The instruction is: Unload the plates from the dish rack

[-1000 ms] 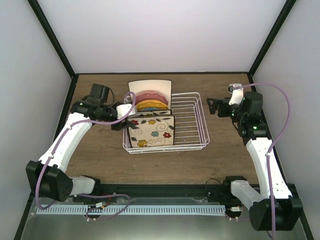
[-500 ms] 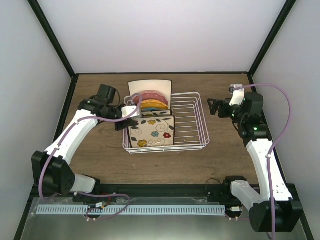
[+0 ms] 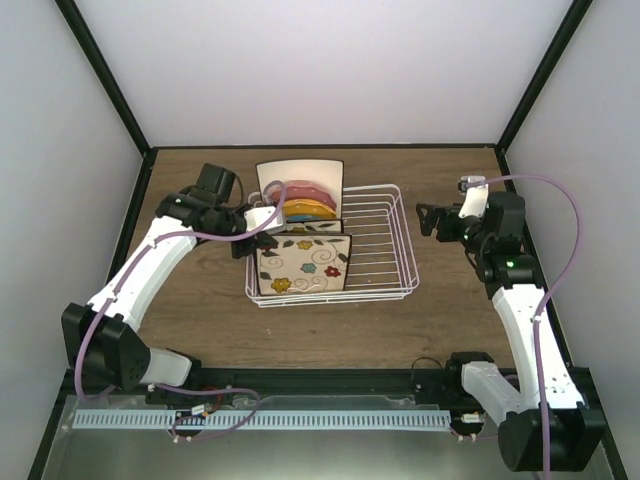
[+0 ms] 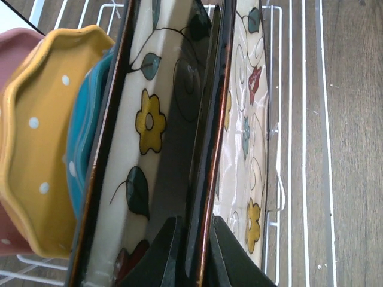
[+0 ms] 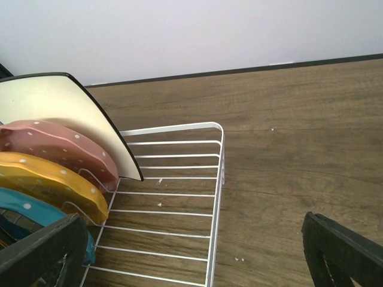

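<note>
Left pincer [image 4: 195, 223] is pinching front floral plate [image 3: 303, 265] at its left edge | right pincer [image 3: 428, 218] is hovering spread, well apart from dish rack [image 3: 404, 245] right edge

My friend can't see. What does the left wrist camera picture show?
The left claw pinches the dark rim of a flowery square plate standing in the white wire dish rack. Beside it stand another flowery plate, a blue plate, an orange plate and a pink plate.

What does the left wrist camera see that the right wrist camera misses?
Left wrist only: the left hand pinching the front floral plate by its rim, with the other floral plate behind it. Right wrist only: the open right hand and the wall. Both: the orange plate, blue plate and rack.
</note>
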You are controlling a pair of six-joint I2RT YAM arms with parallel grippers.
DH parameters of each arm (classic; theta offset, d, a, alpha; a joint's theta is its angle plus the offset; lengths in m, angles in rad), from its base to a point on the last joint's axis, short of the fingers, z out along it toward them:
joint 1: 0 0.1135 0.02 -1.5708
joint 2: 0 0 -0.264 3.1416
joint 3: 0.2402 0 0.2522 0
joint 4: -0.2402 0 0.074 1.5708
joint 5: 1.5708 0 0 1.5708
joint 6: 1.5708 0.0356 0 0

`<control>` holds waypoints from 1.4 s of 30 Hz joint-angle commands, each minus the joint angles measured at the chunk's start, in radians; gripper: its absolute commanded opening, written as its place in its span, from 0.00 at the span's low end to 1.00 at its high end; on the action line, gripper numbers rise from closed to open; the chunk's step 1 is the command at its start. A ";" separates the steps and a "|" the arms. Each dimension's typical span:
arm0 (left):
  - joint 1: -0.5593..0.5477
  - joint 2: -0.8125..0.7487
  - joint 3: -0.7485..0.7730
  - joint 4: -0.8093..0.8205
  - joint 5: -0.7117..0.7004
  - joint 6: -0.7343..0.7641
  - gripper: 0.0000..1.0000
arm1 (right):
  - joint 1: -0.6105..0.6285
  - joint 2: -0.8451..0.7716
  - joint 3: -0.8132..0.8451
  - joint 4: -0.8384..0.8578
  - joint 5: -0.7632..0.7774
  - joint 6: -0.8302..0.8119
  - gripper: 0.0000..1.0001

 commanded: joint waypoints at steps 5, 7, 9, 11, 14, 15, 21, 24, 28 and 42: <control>-0.003 -0.077 0.166 0.037 0.068 -0.060 0.04 | -0.011 0.002 -0.016 0.038 -0.012 0.015 1.00; -0.003 -0.080 0.184 0.037 0.071 -0.075 0.04 | -0.011 0.005 -0.020 0.045 -0.015 0.016 1.00; -0.003 -0.086 0.188 0.036 0.075 -0.086 0.04 | -0.011 0.009 -0.024 0.050 -0.018 0.016 1.00; -0.002 -0.090 0.186 0.036 0.076 -0.093 0.04 | -0.011 0.011 -0.027 0.053 -0.023 0.017 1.00; -0.002 -0.094 0.189 0.036 0.077 -0.107 0.04 | -0.011 0.013 -0.030 0.054 -0.026 0.017 1.00; -0.002 -0.094 0.192 0.036 0.079 -0.111 0.04 | -0.011 0.012 -0.031 0.054 -0.026 0.016 1.00; -0.003 -0.089 0.217 0.037 0.103 -0.136 0.04 | -0.011 0.006 -0.037 0.049 -0.022 0.014 1.00; -0.002 -0.086 0.243 0.037 0.112 -0.157 0.04 | -0.011 0.004 -0.038 0.046 -0.023 0.012 1.00; -0.002 -0.077 0.280 0.031 0.126 -0.187 0.04 | -0.010 0.004 -0.041 0.046 -0.024 0.013 1.00; -0.001 -0.062 0.390 0.067 0.174 -0.365 0.04 | -0.011 0.007 -0.057 0.059 -0.033 0.015 1.00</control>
